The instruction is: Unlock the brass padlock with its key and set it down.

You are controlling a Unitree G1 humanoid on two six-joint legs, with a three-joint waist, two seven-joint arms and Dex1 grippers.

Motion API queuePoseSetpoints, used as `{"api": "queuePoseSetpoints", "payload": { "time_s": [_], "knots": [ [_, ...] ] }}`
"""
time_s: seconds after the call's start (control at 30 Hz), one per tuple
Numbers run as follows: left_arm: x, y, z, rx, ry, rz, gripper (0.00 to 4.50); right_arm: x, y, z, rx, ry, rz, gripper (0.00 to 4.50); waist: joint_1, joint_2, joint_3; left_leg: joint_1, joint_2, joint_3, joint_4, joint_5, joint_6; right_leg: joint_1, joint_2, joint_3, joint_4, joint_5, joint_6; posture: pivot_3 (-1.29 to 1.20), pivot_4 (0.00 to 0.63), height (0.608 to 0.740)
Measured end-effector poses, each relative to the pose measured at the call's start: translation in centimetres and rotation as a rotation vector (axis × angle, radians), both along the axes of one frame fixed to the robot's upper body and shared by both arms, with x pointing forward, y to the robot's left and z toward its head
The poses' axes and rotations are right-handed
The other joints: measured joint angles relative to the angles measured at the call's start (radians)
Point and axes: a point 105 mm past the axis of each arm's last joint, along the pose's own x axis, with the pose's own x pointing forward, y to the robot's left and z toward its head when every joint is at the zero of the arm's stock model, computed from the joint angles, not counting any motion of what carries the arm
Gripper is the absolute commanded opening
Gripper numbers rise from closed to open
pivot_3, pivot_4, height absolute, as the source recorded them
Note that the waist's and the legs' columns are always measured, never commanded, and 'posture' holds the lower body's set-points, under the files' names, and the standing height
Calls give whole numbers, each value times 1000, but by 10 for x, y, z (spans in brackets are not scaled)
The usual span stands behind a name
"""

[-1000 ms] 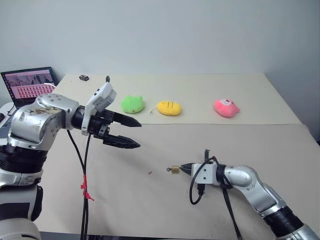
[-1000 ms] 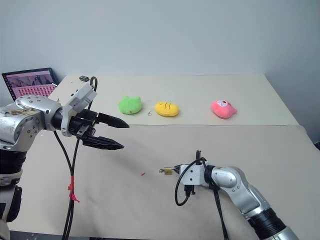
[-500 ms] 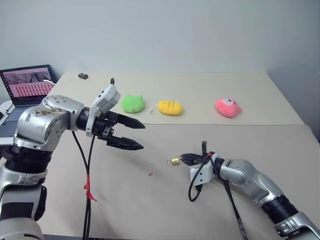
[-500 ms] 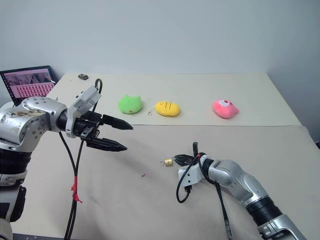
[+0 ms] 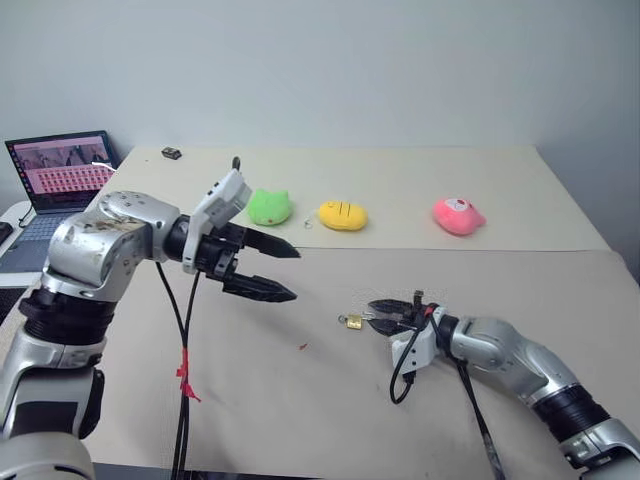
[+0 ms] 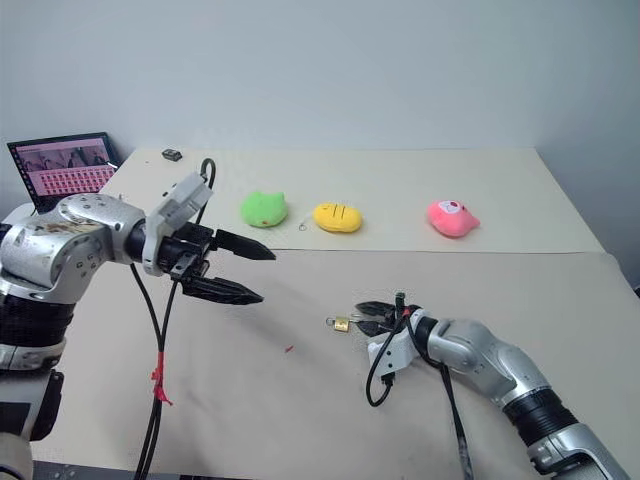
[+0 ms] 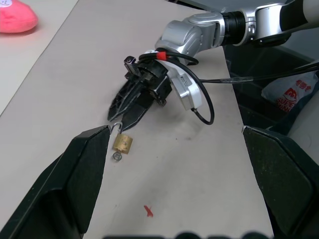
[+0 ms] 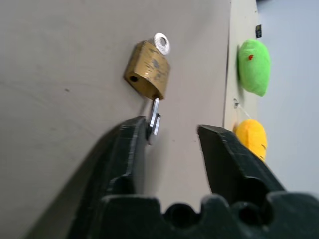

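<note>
We see the brass padlock [image 8: 147, 69] lying flat on the beige table [image 5: 520, 190], near the middle of the front sheet, just ahead of the right gripper [image 8: 172, 134]. That gripper sits low over the table with its two black fingers parted; the padlock's silver shackle [image 8: 153, 120] reaches back into the gap and lies against the inner edge of one finger [image 8: 130, 149], while the other finger stands clear of it. The brass body itself is free of both fingers. The padlock's long axis runs roughly along the gripper's line, shackle end toward the gripper, brass body away from it, with a small silver ring-like piece [image 8: 161, 43] at the far end of the body.

The left gripper [image 5: 277, 270] hangs above the table, well apart from the padlock, fingers spread wide with nothing between them.

At the far side lie a green plush [image 5: 269, 207], a yellow plush [image 5: 342, 215] and a pink plush [image 5: 458, 216]
</note>
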Motion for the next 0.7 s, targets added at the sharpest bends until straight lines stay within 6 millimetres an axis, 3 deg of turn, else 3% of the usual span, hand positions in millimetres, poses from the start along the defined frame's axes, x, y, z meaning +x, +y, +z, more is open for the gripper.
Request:
{"api": "queuePoseSetpoints", "payload": {
  "time_s": [0.1, 0.13, 0.3, 0.4, 0.53, 0.7],
  "knots": [
    [-1, -1, 0, -1, -1, -4, 4500, 2, -5, 4, 6, -19, 2, 4321, 2, 0, 0, 0, 0, 0, 0, 0, 0, 2, 0, 0, 0, 0, 0, 0, 150, 660],
    [-1, -1, 0, 0, -2, -7, 4500, 2, -8, 6, 8, -21, 0, 4460, 4, 0, 0, 1, -1, -1, 1, 0, 0, 4, 0, 0, 0, 0, 0, 0, 150, 660],
    [-2, 4, -3, 28, -16, -13, 4500, 7, -49, 15, -48, 16, -84, 4460, 12, 3, -1, -1, -2, 0, 9, 0, 0, 6, -2, 1, -1, 0, 0, 0, 150, 660],
    [2, 8, -12, 75, -100, -20, 4500, 11, -75, 18, 127, 257, -289, 4460, 8, 0, 0, -3, -1, 0, 9, 0, 1, 8, -2, 1, -3, 3, -5, 0, 150, 660],
    [4, 10, -17, 94, -168, -44, 4500, -5, -85, 27, 414, 717, -433, 4460, -2, 2, 0, -5, 0, -1, 4, -1, 3, 8, -1, 1, -2, 3, -6, 0, 150, 660],
    [2, 8, -21, 61, -175, -59, 4500, -31, -74, 80, 576, 1028, -373, 4460, -9, 4, -1, -2, 1, -1, -3, 0, 9, 8, 0, -1, -6, 3, -6, 0, 150, 660]
  ]
}}
